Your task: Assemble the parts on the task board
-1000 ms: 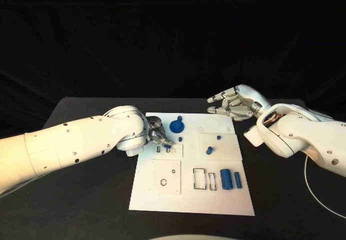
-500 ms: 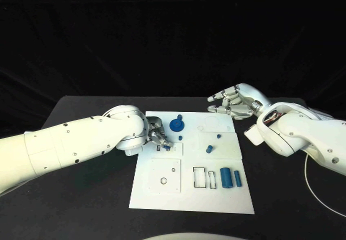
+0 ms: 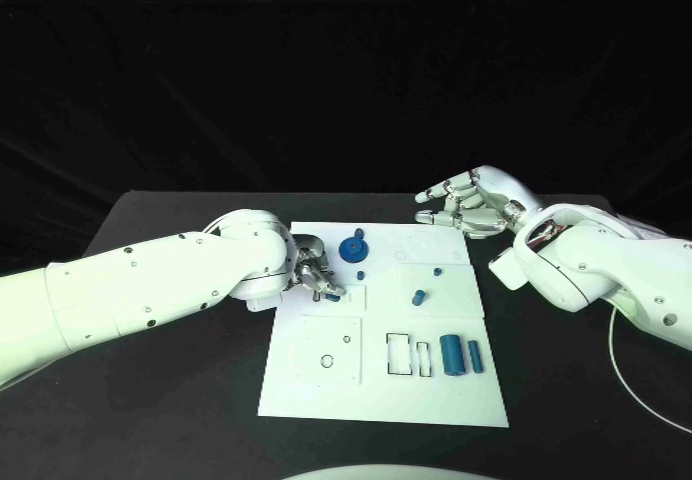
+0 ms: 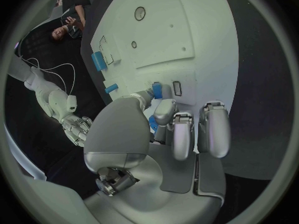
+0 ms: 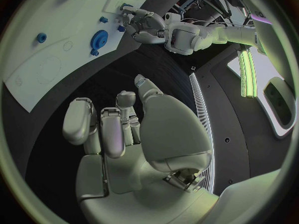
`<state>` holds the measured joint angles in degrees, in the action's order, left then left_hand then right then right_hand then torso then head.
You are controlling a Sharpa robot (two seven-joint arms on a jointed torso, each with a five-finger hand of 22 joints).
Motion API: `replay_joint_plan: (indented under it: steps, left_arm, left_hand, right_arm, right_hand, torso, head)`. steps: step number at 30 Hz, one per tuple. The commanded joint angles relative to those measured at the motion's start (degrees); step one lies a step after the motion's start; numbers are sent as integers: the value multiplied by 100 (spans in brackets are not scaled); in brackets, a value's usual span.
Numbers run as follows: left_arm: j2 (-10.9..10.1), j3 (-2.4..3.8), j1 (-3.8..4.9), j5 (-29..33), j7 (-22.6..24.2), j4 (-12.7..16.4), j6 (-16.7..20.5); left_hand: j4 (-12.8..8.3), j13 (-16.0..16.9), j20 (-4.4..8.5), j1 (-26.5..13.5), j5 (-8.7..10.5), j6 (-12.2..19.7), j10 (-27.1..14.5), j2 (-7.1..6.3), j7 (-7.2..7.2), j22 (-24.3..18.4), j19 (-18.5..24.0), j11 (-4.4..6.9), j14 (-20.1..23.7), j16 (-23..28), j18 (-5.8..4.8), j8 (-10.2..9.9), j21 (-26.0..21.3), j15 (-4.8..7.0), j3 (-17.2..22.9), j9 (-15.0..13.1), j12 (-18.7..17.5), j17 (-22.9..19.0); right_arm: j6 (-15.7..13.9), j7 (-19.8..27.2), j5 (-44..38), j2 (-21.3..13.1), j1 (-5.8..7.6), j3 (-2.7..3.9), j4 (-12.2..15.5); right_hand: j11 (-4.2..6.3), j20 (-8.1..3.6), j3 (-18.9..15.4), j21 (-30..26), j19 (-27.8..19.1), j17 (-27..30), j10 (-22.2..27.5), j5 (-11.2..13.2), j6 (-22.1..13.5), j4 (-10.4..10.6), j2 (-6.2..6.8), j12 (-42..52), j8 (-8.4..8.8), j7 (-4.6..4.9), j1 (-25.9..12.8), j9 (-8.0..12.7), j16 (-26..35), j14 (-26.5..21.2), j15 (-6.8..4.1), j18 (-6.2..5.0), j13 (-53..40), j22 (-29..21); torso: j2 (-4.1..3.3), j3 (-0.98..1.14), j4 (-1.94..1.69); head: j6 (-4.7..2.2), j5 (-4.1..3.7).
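Pinching a small blue part [image 4: 157, 90] at the task board [image 3: 378, 400], the left hand [image 3: 315, 278] works while two cylinders [image 3: 462, 355] lie unplaced; the right hand [image 3: 464, 205] hovers empty, fingers apart.

A: Where does the head camera sit?
B: High, looking down over the table [image 3: 173, 400] and the whole board [image 3: 382, 390].
A: And the wrist cameras?
B: Each sits close behind its own palm: the left one near the board [image 4: 181, 30], the right one farther off. All three share the board [image 5: 37, 69].
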<state>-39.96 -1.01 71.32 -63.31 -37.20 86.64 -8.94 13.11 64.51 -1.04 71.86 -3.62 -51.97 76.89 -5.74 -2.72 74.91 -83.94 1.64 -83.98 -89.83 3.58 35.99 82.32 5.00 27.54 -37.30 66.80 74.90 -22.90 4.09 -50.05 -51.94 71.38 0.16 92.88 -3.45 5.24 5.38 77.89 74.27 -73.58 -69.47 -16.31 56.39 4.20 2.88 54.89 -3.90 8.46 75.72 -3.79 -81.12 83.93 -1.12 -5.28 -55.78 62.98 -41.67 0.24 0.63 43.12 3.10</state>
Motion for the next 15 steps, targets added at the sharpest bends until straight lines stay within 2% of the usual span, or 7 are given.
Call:
replay_joint_plan:
  steps: [1,9,15]
  left_arm:
    - [7,-39,-47,-90,-81,-37,-319]
    - [104,-44,-48,-103,-82,-135,-329]
    - [166,-55,-47,-104,-82,-198,-397]
  left_hand:
    - [-974,8,-15,-35,-23,-2,34,8,42,624,-172,20,-602,-17,-112,32,11,13,1008,-12,37,1510]
    - [-954,36,-7,-222,-16,-49,68,-34,70,645,-181,36,-602,-17,-116,110,21,25,1062,-90,73,1510]
    - [-837,92,18,-553,-3,-139,119,-98,130,676,-194,81,-602,-17,-122,193,37,57,892,-164,139,1510]
  right_arm:
    - [75,69,-2,7,-5,0,-4]
    - [77,73,6,10,-5,0,0]
    - [87,73,9,9,-5,0,8]
  right_hand:
    - [10,6,-21,-30,-31,5,-5,-39,-6,18,-58,10,-23,2,0,-4,35,273,17,-31,0,-2]
    - [10,6,-23,-30,-30,3,-4,-42,-5,23,-63,8,-23,2,-4,-4,35,274,18,-30,3,-1]
    - [10,6,-26,-34,-33,14,-4,-47,-4,30,-67,8,-24,2,-10,-4,41,272,18,-32,5,-8]
  torso:
    - [1,3,2]
    - [2,5,4]
    - [-2,6,10]
  head:
    - [3,5]
    - [0,7]
    - [3,7]
